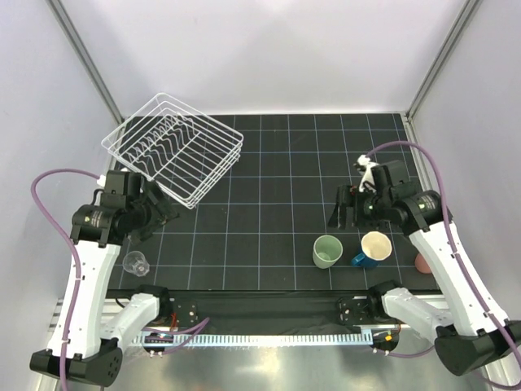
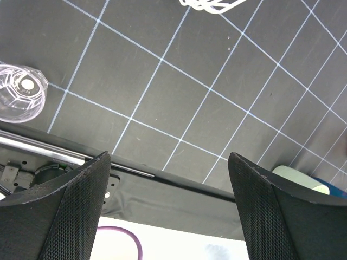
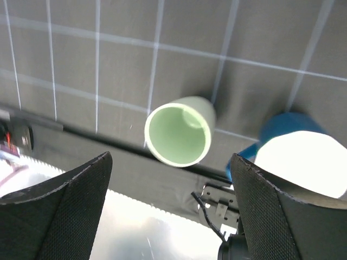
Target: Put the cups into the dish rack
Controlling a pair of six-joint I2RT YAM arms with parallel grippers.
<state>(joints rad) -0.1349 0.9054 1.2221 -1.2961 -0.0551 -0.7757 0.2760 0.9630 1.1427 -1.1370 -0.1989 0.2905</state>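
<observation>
The white wire dish rack (image 1: 175,147) stands empty at the back left; one corner of it (image 2: 211,5) shows in the left wrist view. A clear glass (image 1: 136,263) (image 2: 20,92) stands near the front left edge. A pale green cup (image 1: 327,251) (image 3: 179,132) and a dark blue mug with a cream inside (image 1: 373,248) (image 3: 298,149) stand upright side by side at the front right. A pink cup (image 1: 422,262) is partly hidden behind the right arm. My left gripper (image 1: 163,213) (image 2: 169,211) hangs open and empty beside the rack's near corner. My right gripper (image 1: 346,218) (image 3: 171,206) hovers open and empty just behind the green cup.
The black gridded mat (image 1: 269,204) ends at a front edge with the arm bases and a cable track (image 1: 269,336). White walls and metal frame posts (image 1: 85,65) close in the sides.
</observation>
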